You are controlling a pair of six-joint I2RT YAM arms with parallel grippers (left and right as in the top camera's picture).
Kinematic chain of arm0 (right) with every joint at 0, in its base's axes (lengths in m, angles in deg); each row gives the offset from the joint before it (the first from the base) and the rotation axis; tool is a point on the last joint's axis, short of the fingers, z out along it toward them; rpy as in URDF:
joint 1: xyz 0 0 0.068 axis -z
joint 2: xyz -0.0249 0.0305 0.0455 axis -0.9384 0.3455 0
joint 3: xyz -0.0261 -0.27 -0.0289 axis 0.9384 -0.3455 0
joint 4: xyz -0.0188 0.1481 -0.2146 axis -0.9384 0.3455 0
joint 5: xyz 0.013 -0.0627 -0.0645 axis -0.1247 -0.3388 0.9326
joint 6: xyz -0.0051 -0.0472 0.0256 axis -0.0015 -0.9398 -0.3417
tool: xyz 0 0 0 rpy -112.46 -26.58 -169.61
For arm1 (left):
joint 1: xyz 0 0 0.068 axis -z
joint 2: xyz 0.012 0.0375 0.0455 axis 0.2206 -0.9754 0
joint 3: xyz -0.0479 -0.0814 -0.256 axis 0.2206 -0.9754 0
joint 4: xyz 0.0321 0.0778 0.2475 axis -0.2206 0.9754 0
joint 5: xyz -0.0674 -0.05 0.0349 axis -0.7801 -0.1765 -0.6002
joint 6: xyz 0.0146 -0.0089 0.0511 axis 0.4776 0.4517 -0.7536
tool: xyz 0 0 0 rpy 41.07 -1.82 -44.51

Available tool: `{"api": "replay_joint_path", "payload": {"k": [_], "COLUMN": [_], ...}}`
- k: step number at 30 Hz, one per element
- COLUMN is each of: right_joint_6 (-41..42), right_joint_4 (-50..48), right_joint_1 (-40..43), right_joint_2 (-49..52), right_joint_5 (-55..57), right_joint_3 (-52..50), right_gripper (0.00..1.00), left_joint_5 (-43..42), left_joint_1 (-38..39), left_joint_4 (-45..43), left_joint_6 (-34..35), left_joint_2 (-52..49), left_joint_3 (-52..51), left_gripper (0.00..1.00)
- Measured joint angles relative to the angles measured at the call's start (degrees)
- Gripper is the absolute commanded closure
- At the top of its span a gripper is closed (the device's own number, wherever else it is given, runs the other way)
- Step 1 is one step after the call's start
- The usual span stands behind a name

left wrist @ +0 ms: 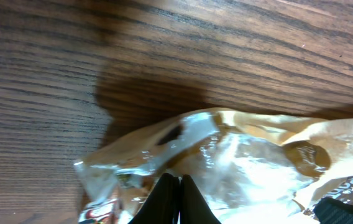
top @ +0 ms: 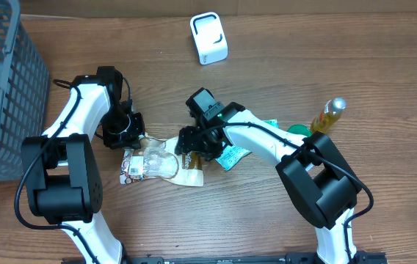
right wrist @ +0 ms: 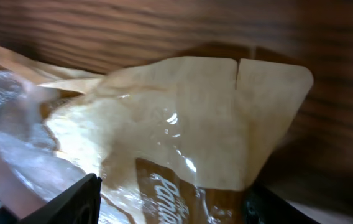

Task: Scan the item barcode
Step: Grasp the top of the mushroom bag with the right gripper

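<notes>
**Tool state.** The left gripper is closed, its tips together on the clear film at one end of the snack bag. The right gripper has its jaws apart, one either side of the bag's tan, notched end. You cannot tell from the wrist view whether its pads touch the film.

**Item location.** The bag lies flat near the middle of the table. It is well apart from the white scanner unit, which stands near the far edge.

**Hazards.**
- Film slip: the left hold is on thin, slick plastic at the very rim. If you lift on that hold alone, the bag will probably slide out or swing.
- Tear: the notch at the tan end is a likely tear start. Pulling the two ends apart could open it.
- Unreadable code: no barcode is visible in any view. Crumpled or glaring film is likely to defeat the scan, so present the code face flat.
- Collision: the green packet lies just beside the right gripper and could be dragged along.

**Surface and surroundings.** The table is dark wood grain. A grey mesh basket stands at the left edge. A bottle stands toward the right edge.
</notes>
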State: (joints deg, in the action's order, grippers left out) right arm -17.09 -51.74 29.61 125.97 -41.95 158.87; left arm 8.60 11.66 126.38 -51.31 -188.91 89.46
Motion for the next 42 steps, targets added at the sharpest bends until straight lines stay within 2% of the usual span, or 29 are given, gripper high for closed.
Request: {"api": "replay_joint_path", "payload": {"k": [11,17,21,25,28,32,36,42], "right_joint_6": [2.3,5.3,6.3,6.8,7.4,7.8,7.6,6.6], "right_joint_4": [-20.0,-31.2,-34.7,-36.5,-36.5,-36.5,-36.6,-36.7], "right_joint_1": [0.0,0.0,0.0,0.0,0.0,0.0,0.0,0.0], "right_joint_2": [0.0,0.0,0.0,0.0,0.0,0.0,0.0,0.0], "right_joint_5": [-11.2,-12.8,-13.1,-13.7,-14.0,-14.2,-14.3,-15.1], "right_joint_3": [-7.8,-11.3,-11.6,-11.6,-11.6,-11.7,-11.8,-11.8], "right_gripper": [0.31,0.32,0.32,0.42,0.53,0.66,0.75,0.77], "left_joint_5": [0.1,0.1,0.1,0.5,0.7,0.8,1.4,0.5], "left_joint_1": [1.1,1.1,1.1,1.1,1.1,1.1,1.1,0.2], "left_joint_4": [-0.5,-0.9,-1.0,-1.3,-1.5,-1.8,-2.6,-2.6], "left_joint_6": [0.0,0.0,0.0,0.0,0.0,-0.1,-0.2,-0.2], "left_joint_2": [0.0,0.0,0.0,0.0,0.0,0.0,0.0,0.0], "left_joint_3": [0.0,0.0,0.0,0.0,0.0,0.0,0.0,0.7], "left_gripper": [0.94,0.94,0.94,0.93,0.92,0.82,0.76,0.73]}}
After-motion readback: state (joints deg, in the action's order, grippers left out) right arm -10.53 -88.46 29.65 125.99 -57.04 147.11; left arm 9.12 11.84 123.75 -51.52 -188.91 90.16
